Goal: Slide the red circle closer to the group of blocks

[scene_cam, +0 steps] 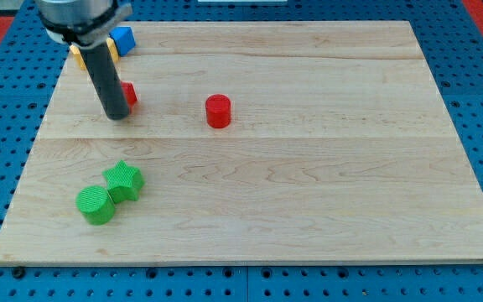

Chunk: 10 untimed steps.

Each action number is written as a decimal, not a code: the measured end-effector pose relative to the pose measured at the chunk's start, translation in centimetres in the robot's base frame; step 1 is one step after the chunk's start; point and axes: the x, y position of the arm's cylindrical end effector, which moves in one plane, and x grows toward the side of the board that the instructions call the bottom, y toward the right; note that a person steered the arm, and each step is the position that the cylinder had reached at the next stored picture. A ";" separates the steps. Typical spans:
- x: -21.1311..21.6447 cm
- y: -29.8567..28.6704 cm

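Observation:
The red circle (218,111) stands alone on the wooden board (309,168), a little left of centre in the upper half. My rod comes down at the upper left and my tip (116,117) rests on the board, well to the left of the red circle. A second red block (129,95) sits right behind the rod, partly hidden, its shape unclear. A blue block (122,39) and a yellow block (80,59) lie at the top left corner, partly hidden by the arm.
A green circle (96,205) and a green star (124,179) touch each other at the lower left. Blue perforated table surface surrounds the board on all sides.

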 end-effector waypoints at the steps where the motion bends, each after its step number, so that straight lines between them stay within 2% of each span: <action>1: -3.2 -0.9; 3: -4.7 2.4; 4: -4.7 14.0; 5: -1.2 22.5; 6: 4.2 23.2; 7: 1.8 11.1; 8: -4.7 6.0; 9: -5.2 8.1; 10: -7.3 12.9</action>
